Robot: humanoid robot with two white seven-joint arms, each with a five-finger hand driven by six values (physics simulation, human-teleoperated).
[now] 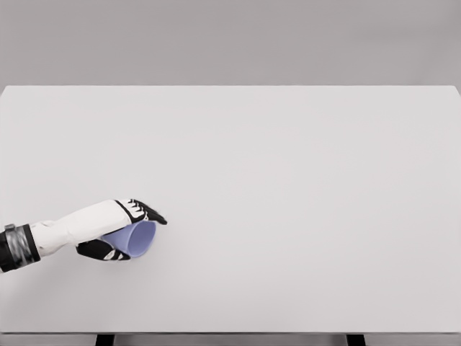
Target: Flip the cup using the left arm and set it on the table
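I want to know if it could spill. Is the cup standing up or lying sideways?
Sideways. The cup is tipped, its round opening facing right, with the left hand wrapped around it. I cannot tell whether it touches the table.

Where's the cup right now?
In the head view, the lavender cup lies sideways in the left robot hand, over the table's lower left.

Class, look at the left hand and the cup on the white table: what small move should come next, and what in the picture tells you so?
Probably roll the wrist to bring the cup's mouth upward. The left hand is closed around the pale blue cup, which is tipped sideways with its opening facing right, low over the table. It is gripped but not upright.
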